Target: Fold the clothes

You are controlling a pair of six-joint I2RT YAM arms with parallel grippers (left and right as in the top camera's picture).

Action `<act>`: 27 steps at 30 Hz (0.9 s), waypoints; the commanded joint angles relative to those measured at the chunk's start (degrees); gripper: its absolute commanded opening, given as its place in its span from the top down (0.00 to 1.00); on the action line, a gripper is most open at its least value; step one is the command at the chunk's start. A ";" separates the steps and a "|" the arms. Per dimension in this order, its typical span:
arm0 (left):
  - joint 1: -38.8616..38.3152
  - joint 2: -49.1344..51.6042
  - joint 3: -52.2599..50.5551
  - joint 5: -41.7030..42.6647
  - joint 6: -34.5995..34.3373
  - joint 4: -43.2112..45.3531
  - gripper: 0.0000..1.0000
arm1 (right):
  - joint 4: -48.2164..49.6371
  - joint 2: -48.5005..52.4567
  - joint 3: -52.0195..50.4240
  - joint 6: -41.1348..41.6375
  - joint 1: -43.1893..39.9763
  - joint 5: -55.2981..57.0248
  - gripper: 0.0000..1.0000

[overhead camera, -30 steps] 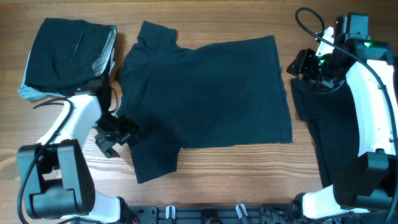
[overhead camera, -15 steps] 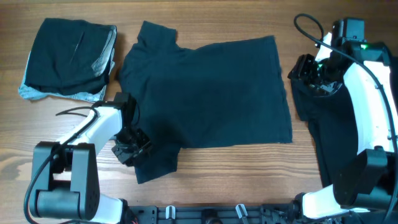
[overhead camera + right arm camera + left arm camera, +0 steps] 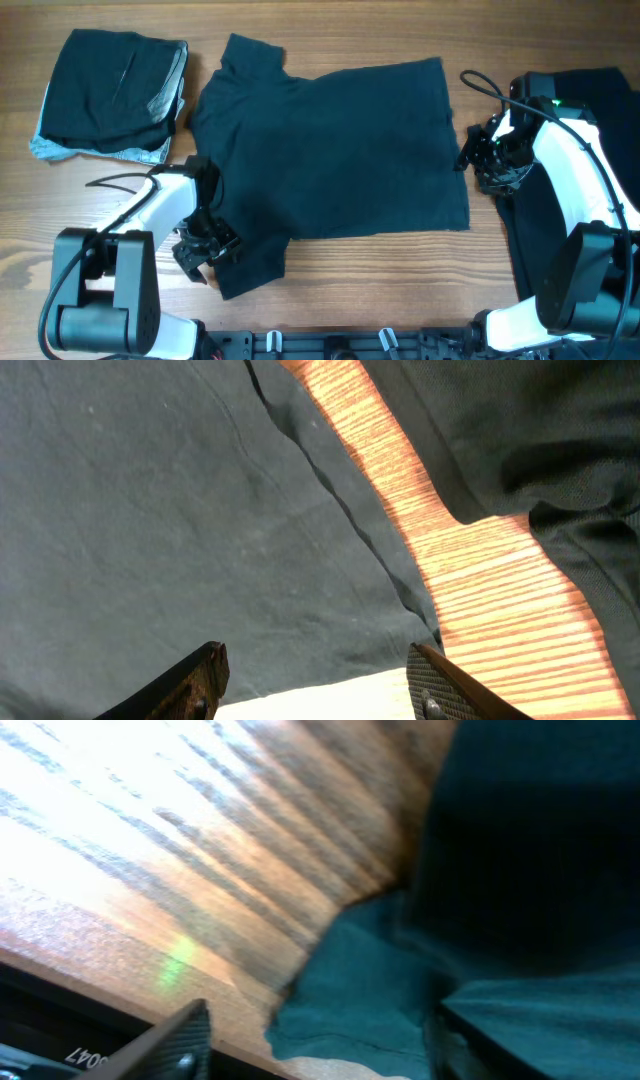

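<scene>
A dark navy T-shirt (image 3: 335, 145) lies spread flat across the middle of the table, collar to the left. My left gripper (image 3: 203, 255) is open at the near sleeve's edge (image 3: 350, 990), one finger over wood, the other over cloth. My right gripper (image 3: 472, 160) is open just above the shirt's right hem (image 3: 200, 510), beside its near corner. A stack of folded dark clothes (image 3: 105, 85) with a pale grey-blue garment (image 3: 50, 148) under it sits at the far left. More dark clothing (image 3: 560, 200) lies under my right arm.
The wooden table (image 3: 380, 280) shows along the front and between the shirt and the right pile (image 3: 480, 550). The table's front edge with a black rail (image 3: 330, 345) runs close to the left gripper.
My left gripper swung from the shirt's left side down to the near sleeve. My right gripper came down from the far right corner to the shirt's right hem.
</scene>
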 commanded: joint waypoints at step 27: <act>10.51 0.76 -4.85 8.35 1.46 5.49 0.96 | 1.25 0.90 -0.81 2.40 0.33 1.01 0.37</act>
